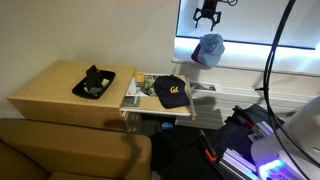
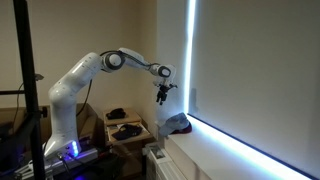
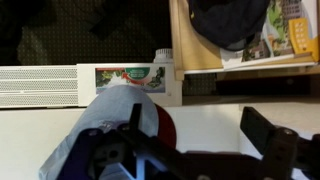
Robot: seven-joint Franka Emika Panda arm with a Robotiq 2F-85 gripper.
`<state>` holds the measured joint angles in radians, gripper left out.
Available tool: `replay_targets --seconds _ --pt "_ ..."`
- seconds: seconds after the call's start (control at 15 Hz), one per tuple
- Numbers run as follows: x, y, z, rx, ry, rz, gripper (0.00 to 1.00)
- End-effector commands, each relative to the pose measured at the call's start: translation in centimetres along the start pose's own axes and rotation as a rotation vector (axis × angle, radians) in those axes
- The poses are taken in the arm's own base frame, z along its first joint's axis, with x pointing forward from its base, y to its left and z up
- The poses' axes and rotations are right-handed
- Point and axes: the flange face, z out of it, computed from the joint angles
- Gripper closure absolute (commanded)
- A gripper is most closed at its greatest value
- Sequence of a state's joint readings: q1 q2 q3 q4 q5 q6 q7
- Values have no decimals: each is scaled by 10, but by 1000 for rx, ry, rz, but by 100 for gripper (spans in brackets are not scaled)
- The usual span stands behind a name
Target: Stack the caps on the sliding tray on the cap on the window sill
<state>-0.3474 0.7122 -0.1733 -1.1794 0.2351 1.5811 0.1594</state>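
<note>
Far down-left of the gripper [image 1: 207, 19] there's some dark stuff [image 1: 93, 82] on the desk [image 1: 40, 90]. The navy cap [image 1: 170, 90] with the yellow logo sits on the sliding tray [image 1: 150, 107], below and left of the gripper. The blue cap [image 1: 208, 48] is on the sill [image 2: 220, 155], right under it. The fingers are spread wide, holding nothing.

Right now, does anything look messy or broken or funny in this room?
Nothing looks spilled or broken. The blue cap sits on the window sill below the open gripper, and the dark cap lies on papers on the sliding tray.
</note>
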Motion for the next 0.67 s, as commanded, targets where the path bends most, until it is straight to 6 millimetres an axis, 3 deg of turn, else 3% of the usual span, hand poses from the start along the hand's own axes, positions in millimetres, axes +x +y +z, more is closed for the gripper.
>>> replay_targets --seconds 0.0,0.13,0.2,0.6 --pt "-6 -25 -20 4 -112 -163 0" --pt "-32 -51 -2 -6 -183 -257 0" --pt "-52 -66 19 -10 -215 -304 0" --pt "-110 -125 116 -87 -383 -613 0"
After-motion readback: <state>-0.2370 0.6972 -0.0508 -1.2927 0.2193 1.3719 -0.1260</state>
